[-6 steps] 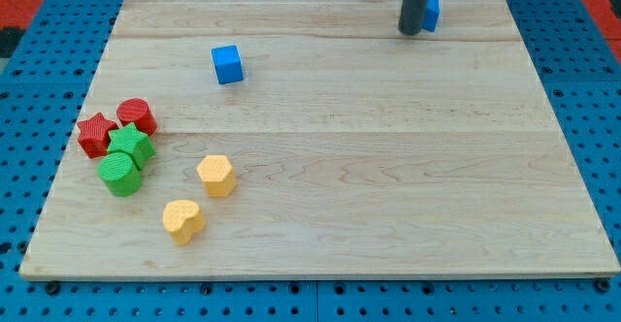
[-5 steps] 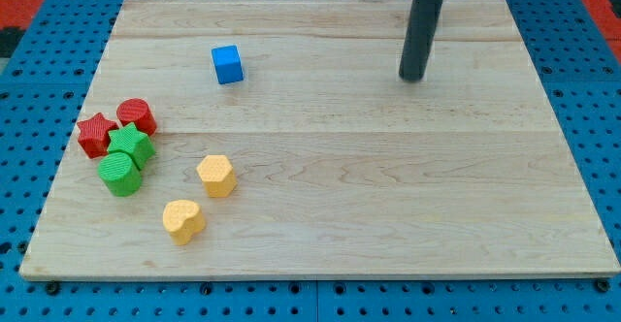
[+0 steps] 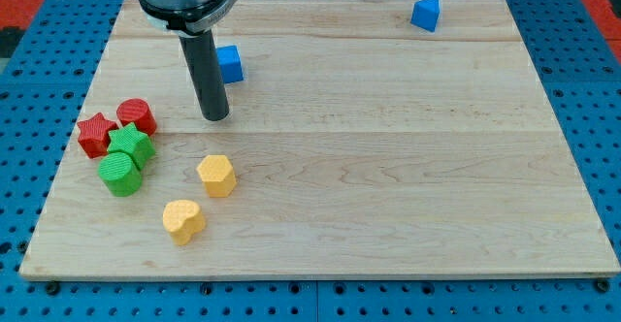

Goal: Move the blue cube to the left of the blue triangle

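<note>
Taking the blue cube as the landmark, the nearest things to the view's bottom are two yellow blocks: one rounded yellow block (image 3: 182, 220) well below the cube and a little to the view's left, and a second yellow block (image 3: 215, 176) above it, nearer the cube but apart from it. Further to the view's left and below the cube sits a tight cluster: a green cylinder (image 3: 120, 173), a green star (image 3: 131, 145), a red star (image 3: 95, 135) and a red cylinder (image 3: 137, 116), all touching or nearly so.

Closer in, the tip (image 3: 214, 116) rests on the wooden bench (image 3: 388, 167) just below the cube and slightly to the view's left of it; the rod rises in front of the cube's left edge. There is no claw on this arm, so nothing is clenched or released; the rod merely stands beside the block.

The blue cube (image 3: 230, 63) lies in the upper left part of the bench. Far to its right, near the view's top edge, sits the blue triangle (image 3: 425, 14).

The cube seems not yet delivered: it is left of the triangle, but well apart. A long push toward the view's right and slightly up appears to remain.
</note>
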### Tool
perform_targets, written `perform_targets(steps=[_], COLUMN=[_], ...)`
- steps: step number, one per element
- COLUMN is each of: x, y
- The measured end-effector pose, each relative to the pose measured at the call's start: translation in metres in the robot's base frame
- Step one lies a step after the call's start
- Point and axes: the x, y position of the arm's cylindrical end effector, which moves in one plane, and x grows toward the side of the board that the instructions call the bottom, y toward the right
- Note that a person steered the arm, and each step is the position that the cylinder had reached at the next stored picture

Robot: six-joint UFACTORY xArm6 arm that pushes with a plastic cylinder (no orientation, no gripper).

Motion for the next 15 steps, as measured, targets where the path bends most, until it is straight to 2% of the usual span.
perform_targets(steps=[2,3,4,5,6,7,8,9,10,11,12,13,14,15], x=[0.001,0.008,-0.019,-0.084,-0.102,-0.094,-0.082,-0.111,-0.132,-0.132,-0.116,-0.118,-0.153,-0.154], y=[-0.044,-0.046,-0.052,0.005,0.074,0.073,0.025,0.044,0.109,0.157,0.120,0.053,0.057,0.120])
